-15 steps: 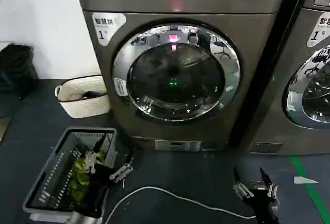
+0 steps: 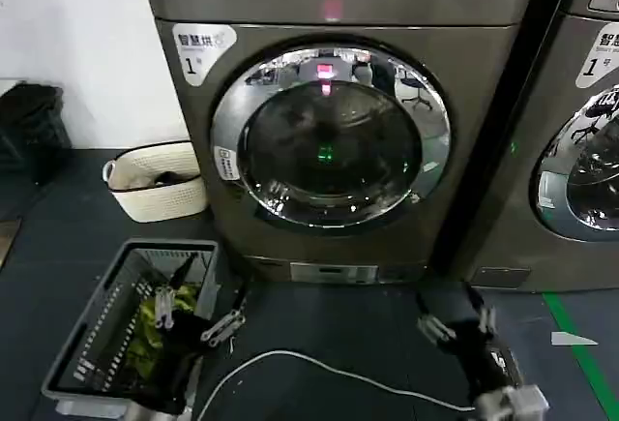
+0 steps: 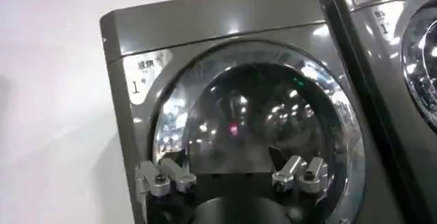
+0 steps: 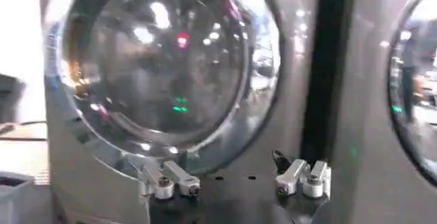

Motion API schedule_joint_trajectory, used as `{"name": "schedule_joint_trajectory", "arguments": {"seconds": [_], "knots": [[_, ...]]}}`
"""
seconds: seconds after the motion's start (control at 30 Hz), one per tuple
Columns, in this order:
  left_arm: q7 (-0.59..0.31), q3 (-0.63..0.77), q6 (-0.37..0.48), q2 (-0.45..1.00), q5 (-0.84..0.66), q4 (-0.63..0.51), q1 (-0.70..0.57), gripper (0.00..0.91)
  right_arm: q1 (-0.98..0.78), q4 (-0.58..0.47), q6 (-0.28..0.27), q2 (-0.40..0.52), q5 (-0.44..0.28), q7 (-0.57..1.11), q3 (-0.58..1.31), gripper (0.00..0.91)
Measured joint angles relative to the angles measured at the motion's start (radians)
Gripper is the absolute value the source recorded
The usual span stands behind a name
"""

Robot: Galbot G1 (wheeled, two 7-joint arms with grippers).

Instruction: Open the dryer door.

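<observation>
Both grippers, left (image 2: 193,316) and right (image 2: 452,321), have jaws spread, holding nothing; dryer door (image 2: 330,135) shut.

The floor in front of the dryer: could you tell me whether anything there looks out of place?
Yes. A white cable snakes loose across the dark floor between the grey basket and the right gripper, below the shut dryer door. It could snag.
</observation>
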Motion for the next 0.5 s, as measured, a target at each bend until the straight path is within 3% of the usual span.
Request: {"name": "schedule_joint_trajectory", "arguments": {"seconds": [0.23, 0.5], "knots": [[0.007, -0.037, -0.017, -0.004, -0.014, -0.032, 0.032, 0.907, 0.186, -0.086, 0.005, -0.117, 0.065, -0.013, -0.11, 0.907], [0.028, -0.058, -0.032, -0.004, -0.012, -0.038, 0.044, 0.907, 0.367, -0.172, 0.022, -0.18, 0.083, -0.027, -0.248, 0.907]]}}
